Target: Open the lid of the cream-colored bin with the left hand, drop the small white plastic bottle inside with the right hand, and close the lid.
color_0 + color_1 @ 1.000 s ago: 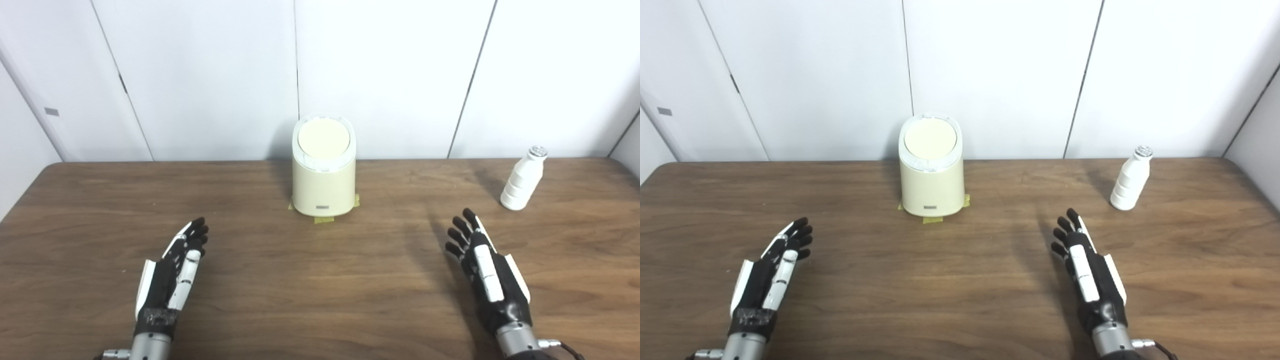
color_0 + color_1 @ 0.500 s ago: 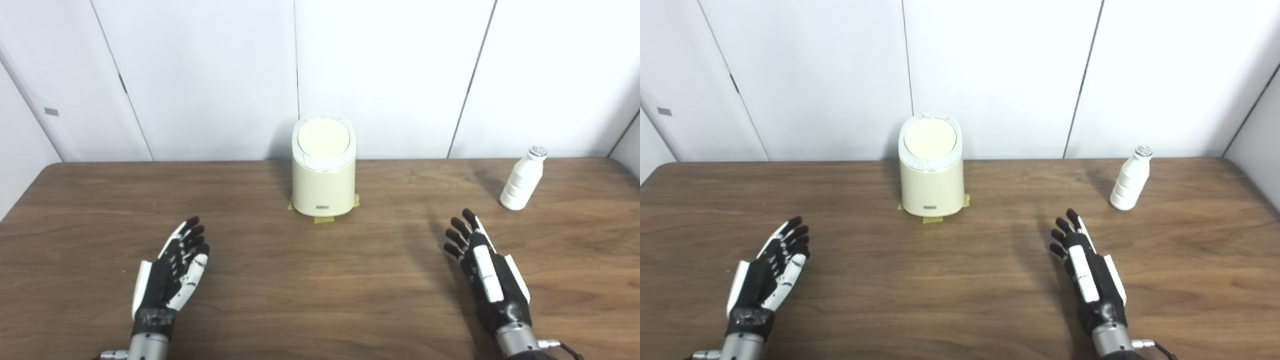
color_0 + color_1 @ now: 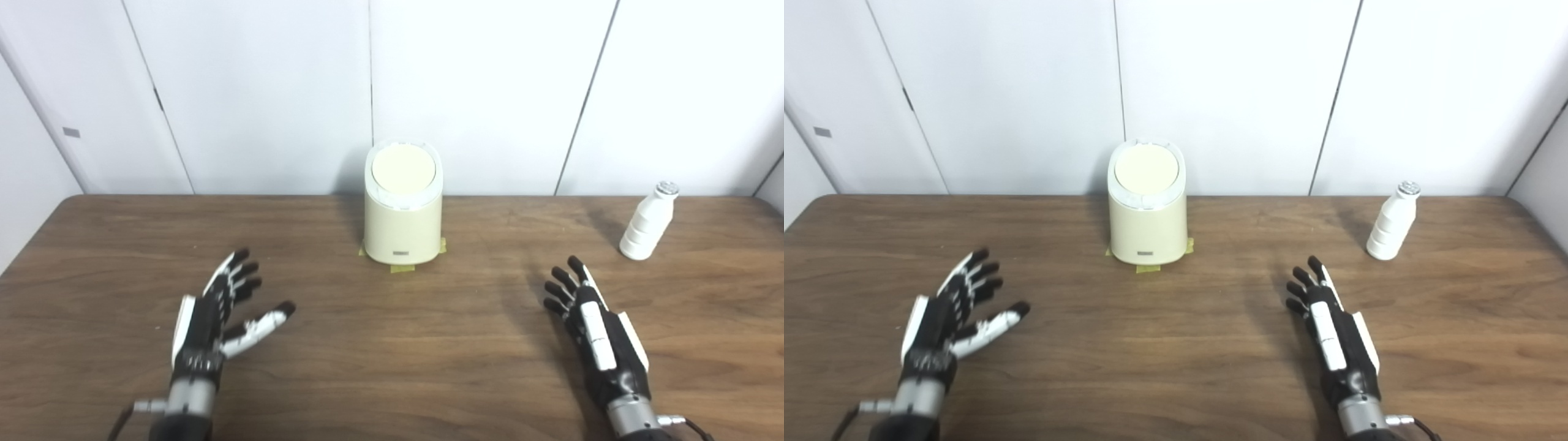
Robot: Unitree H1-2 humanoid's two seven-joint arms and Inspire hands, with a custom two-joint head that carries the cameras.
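While lid (image 3: 403, 168) shut, left hand (image 3: 214, 312), right hand (image 3: 597, 334) empty, spread; views match.

Left hand (image 3: 211, 318) open, thumb splayed, right hand (image 3: 591, 324) open, fingers extended

Bright, even light from above; both views are slightly soft. Faint shadows fall on the desk (image 3: 392, 343) beside the bin (image 3: 402, 229) and bottle (image 3: 646, 229). No harsh glare.
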